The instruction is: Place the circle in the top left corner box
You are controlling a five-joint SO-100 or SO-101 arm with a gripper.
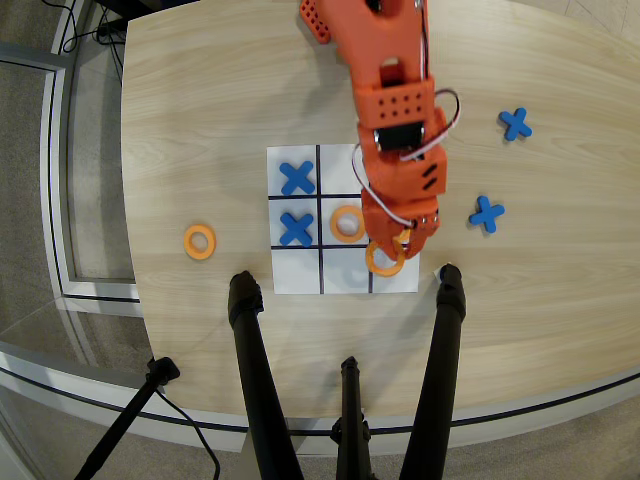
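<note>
Overhead view, looking down on pale wood-grain worktop (200,120). White 9-cell board (345,278) with thin black lines near centre. Orange arm (395,100) reaching in from top edge, lying over board's right column as seen here. End effector (400,238) low over board's lower-right area, fingertips right at an orange ring (384,261); ring straddling the line between bottom-middle and bottom-right cells, mostly in bottom-right. Fingers appear closed on ring's upper rim, though actual clamping hard to confirm from this angle; gap between fingers not visible. Second orange ring (347,223) flat in centre cell, just beside the arm's body. Third orange ring (200,241) on bare worktop, well left of board. Blue X (297,178) in top-left cell as seen, another blue X (296,228) directly below in middle-left cell. 2 more blue X pieces off board to the right: one (516,123) near upper right, one (487,213) just right of the arm. Black tripod legs (262,390) crossing lower part of view, feet resting near board's bottom edge.
</note>
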